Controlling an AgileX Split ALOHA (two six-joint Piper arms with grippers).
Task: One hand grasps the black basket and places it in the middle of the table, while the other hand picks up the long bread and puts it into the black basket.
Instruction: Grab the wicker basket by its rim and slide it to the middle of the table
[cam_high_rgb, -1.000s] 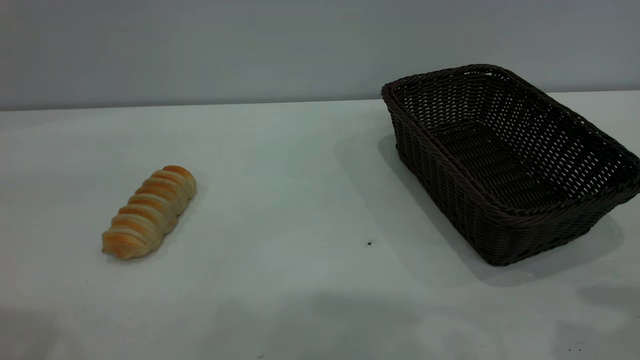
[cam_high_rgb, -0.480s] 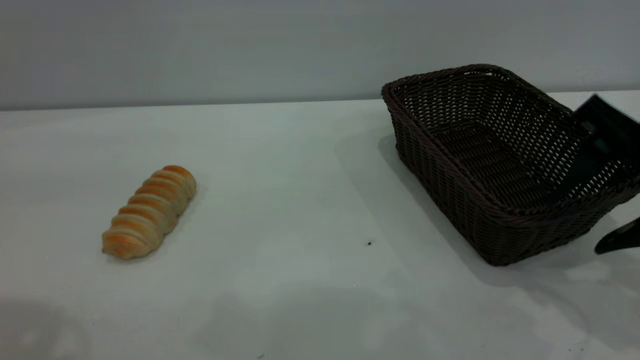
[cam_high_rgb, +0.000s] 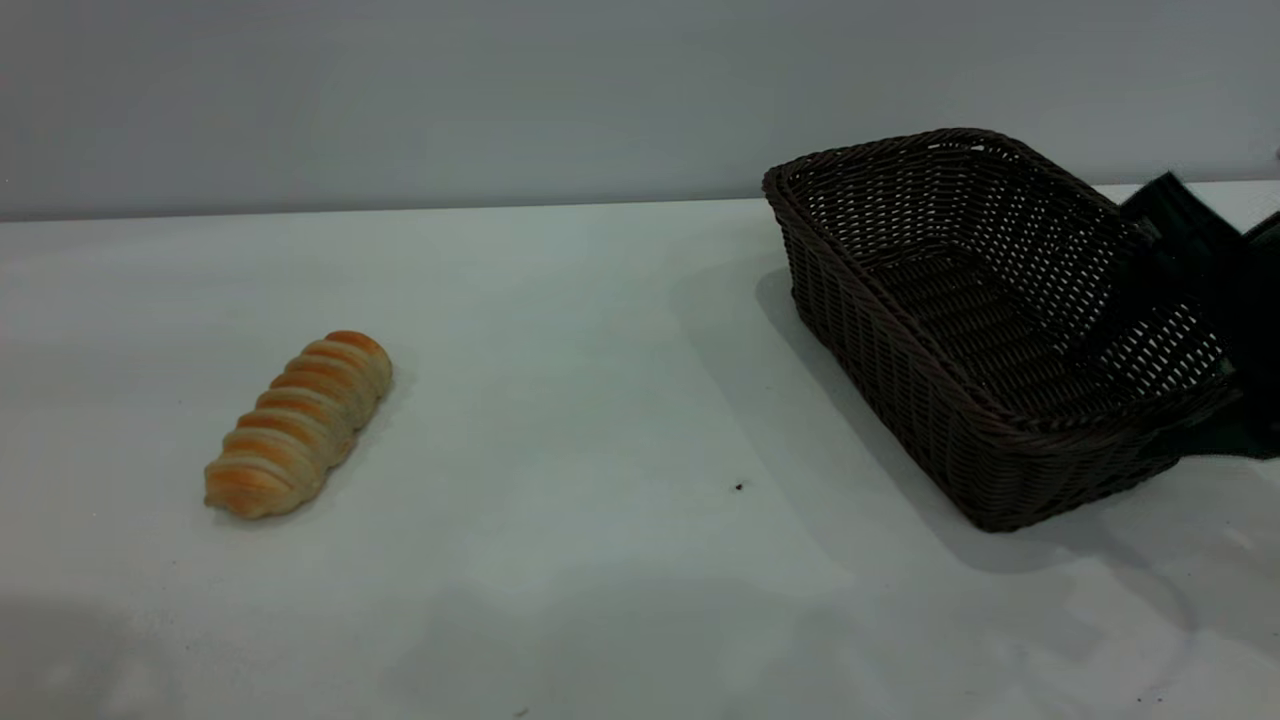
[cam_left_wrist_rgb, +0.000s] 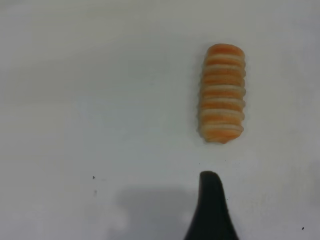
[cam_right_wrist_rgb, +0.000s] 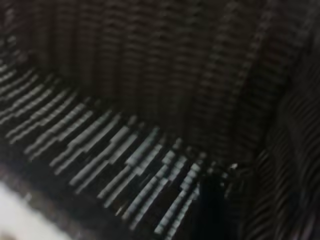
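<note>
The long bread (cam_high_rgb: 298, 424) lies on the table (cam_high_rgb: 600, 400) at the left; in the left wrist view the bread (cam_left_wrist_rgb: 222, 93) lies a short way beyond my left gripper (cam_left_wrist_rgb: 247, 200). Only one black finger (cam_left_wrist_rgb: 211, 205) of it shows, with nothing beside it. The black basket (cam_high_rgb: 930, 390) stands at the right. My right gripper (cam_high_rgb: 1205, 375) straddles the basket's right wall, one finger inside and one outside, jaws apart. The right wrist view is filled with weave (cam_right_wrist_rgb: 125, 100) and a dark finger (cam_right_wrist_rgb: 210, 205).
A small dark speck (cam_high_rgb: 739, 487) lies on the table between bread and basket. A grey wall (cam_high_rgb: 400, 100) backs the table's far edge. The left arm is outside the exterior view.
My right gripper has come in from the right edge and moved onto the basket's right wall. The basket and the bread have stayed in place.
</note>
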